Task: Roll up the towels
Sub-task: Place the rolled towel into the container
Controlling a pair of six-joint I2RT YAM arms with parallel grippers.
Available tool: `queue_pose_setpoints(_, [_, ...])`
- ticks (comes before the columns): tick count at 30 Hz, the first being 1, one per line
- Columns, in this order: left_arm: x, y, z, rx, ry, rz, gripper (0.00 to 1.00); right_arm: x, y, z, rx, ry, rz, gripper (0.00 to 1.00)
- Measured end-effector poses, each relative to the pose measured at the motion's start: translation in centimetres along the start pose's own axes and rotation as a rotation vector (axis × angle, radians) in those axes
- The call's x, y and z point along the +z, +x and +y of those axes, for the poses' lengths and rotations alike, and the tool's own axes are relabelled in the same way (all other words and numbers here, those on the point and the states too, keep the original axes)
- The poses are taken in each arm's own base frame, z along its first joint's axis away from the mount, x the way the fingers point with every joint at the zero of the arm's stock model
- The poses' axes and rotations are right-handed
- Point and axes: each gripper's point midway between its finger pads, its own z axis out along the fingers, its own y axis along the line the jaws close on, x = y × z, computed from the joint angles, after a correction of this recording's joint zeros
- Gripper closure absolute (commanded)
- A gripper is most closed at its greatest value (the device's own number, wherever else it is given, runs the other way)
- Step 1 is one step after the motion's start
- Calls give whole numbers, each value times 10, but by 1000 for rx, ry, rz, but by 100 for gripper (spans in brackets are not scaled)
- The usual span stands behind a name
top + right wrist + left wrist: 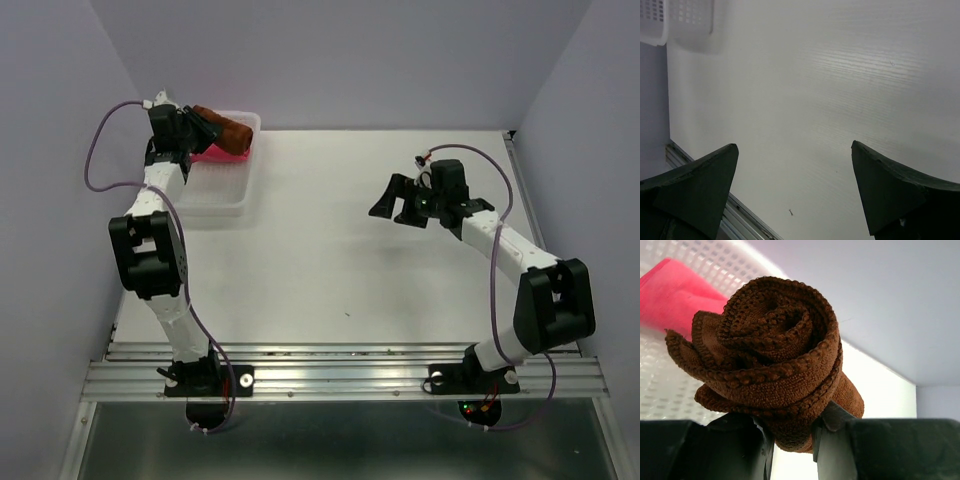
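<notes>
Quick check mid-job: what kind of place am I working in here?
Probably a lab robot test cell, not a home: a bare white table boxed in by plain walls, with a metal mounting rail along its near edge.

Left claw (204,126) holds the rolled brown towel (230,134) over the basket (222,192), pink towel (214,155) inside

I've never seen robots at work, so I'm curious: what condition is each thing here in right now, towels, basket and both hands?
brown towel: rolled up, held over the basket
pink towel: lying in the basket; rolled or not, unclear
basket: upright on the table
left hand: closed on the brown towel
right hand: open, empty
</notes>
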Motion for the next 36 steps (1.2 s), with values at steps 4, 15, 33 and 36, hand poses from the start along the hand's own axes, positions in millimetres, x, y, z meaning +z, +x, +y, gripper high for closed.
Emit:
queue_pose_setpoints(4, [15,23,45,-42,-48,49,100,14,2,-5,16,-1,38,0])
queue_pose_setpoints(15, [33,59,95,-107,-82,27,100,36,9,-14,40,-6,112,0])
queue_pose_setpoints(33, [55,82,165,-171,-346,66,53,38,11,-19,20,10,130,0])
queue_pose_setpoints(36, [52,86,171,-175,-381,76,43,39,13,-21,26,16,141,0])
